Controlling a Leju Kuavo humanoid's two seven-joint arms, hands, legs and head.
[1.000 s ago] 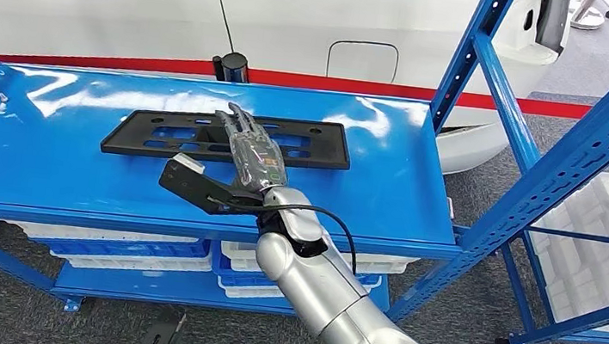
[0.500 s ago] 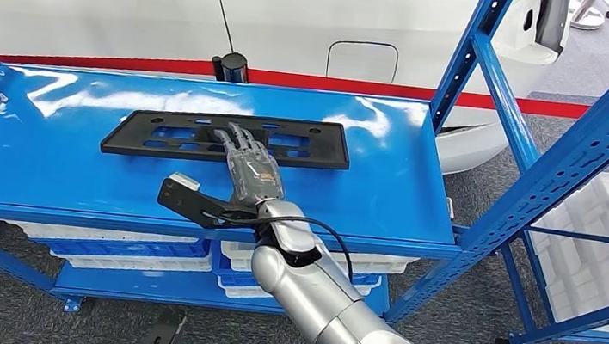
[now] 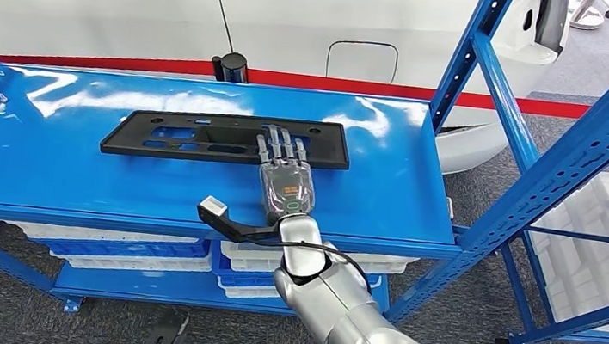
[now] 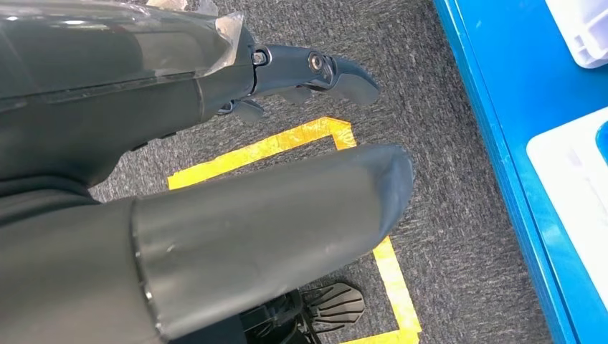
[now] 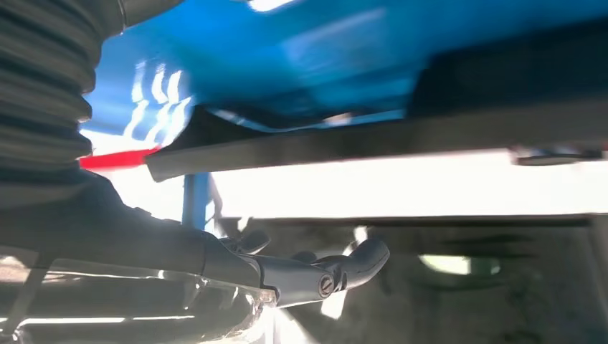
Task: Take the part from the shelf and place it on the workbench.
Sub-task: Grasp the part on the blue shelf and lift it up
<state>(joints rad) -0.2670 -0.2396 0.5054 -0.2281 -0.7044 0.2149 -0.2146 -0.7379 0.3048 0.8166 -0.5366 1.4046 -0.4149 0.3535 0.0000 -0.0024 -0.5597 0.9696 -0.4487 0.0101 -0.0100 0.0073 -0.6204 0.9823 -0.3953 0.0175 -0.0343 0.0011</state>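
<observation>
Right hand [image 3: 286, 183] reaches over the blue shelf [image 3: 42, 168] top, palm down, fingers [image 3: 285, 146] stretched forward, side by side with narrow gaps. The fingertips lie over the near edge of the black plastic part [image 3: 150, 133], toward its right half; touching or just above, cannot tell. Nothing is gripped. The black wrist camera bracket sticks out to the robot's left, over the shelf's front lip.

The part lies flat and lengthwise on the shelf top, a long slotted panel, roughly centred.

In the right wrist view, one dark finger [image 5: 355, 261] curls slightly; the part's long edge [image 5: 373, 140] crosses just beyond it, blurred, blue shelf surface behind.

Left hand [image 4: 215, 143] hangs low above grey carpet [image 4: 444, 201] with yellow tape marks [image 4: 287, 147]; fingers loosely extended, thumb apart, holding nothing.

Against one second ago: the right hand has shifted to the robot's right along the part, from about its middle to nearer its right end, and turned to point straight ahead. The part has not moved.

A white car body [image 3: 300, 24] with a red stripe stands behind the shelf.
</observation>
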